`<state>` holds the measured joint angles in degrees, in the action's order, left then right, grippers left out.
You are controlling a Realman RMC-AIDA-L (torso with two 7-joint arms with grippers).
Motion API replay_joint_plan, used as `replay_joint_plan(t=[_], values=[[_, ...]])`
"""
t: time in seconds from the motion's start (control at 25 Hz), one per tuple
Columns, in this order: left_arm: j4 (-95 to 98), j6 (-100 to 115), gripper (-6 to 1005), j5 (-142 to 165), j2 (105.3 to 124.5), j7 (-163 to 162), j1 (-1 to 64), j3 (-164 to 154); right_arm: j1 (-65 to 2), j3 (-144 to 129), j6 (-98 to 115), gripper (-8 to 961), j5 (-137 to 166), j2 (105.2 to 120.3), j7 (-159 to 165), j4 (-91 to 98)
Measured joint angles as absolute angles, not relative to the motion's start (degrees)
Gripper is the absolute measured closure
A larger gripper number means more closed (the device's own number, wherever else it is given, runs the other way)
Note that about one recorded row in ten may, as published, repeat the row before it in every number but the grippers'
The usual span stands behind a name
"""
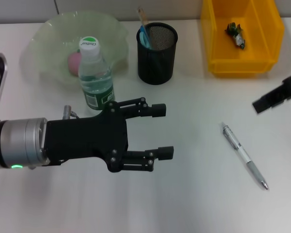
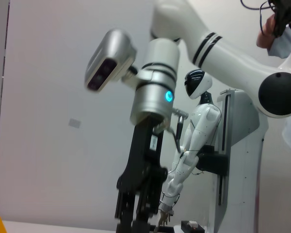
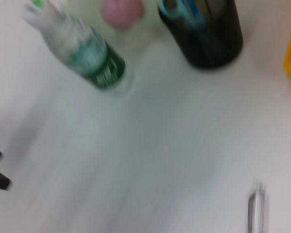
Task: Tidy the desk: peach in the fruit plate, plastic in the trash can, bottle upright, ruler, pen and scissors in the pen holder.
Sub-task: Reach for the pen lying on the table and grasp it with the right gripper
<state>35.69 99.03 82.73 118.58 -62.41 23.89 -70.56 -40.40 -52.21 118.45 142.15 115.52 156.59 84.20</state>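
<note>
The left gripper (image 1: 161, 131) is hovering with jaws wide apart and holding nothing, just near of the upright bottle (image 1: 94, 74). The pen (image 1: 244, 155) is lying on the desk (image 1: 194, 204) to the right, apart from the pen holder (image 1: 157, 47). The right gripper (image 1: 276, 97) is sitting at the right edge; its jaws are partly apart.

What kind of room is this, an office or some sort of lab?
Probably a robotics lab staged as an office desk: a white table holds a mesh pen holder and pen, while a small humanoid robot stands by the wall.
</note>
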Motion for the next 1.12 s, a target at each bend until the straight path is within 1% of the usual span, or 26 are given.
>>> replay_joint_plan(t=[0.08, 0.28, 0.56, 0.8, 0.88, 1.12], values=[[35.5, 99.4, 199, 82.9, 118.58, -62.4, 23.6, -70.7, -42.1, -53.5, 117.1, 466, 145.1, 115.74, 156.5, 77.7], [35.1, 100.0, 199, 83.0, 118.74, -62.4, 23.4, -70.9, -44.6, -54.4, 113.5, 468, 148.6, 116.01, 156.0, 68.7], [35.0, 100.0, 199, 82.8, 118.82, -62.1, 23.4, -71.4, -46.2, -58.5, 108.9, 469, 152.6, 116.3, 155.9, 64.1], [35.0, 99.8, 199, 82.8, 118.82, -61.9, 23.4, -71.4, -47.4, -60.3, 106.5, 470, 155.8, 116.93, 155.9, 61.8], [35.0, 99.8, 199, 82.8, 118.83, -61.9, 23.5, -71.4, -47.6, -60.6, 105.4, 470, 156.9, 117.45, 155.9, 61.2], [35.0, 99.6, 199, 82.8, 118.9, -61.9, 23.9, -71.4, -48.4, -62.9, 103.1, 470, 157.1, 117.77, 156.0, 58.7]])
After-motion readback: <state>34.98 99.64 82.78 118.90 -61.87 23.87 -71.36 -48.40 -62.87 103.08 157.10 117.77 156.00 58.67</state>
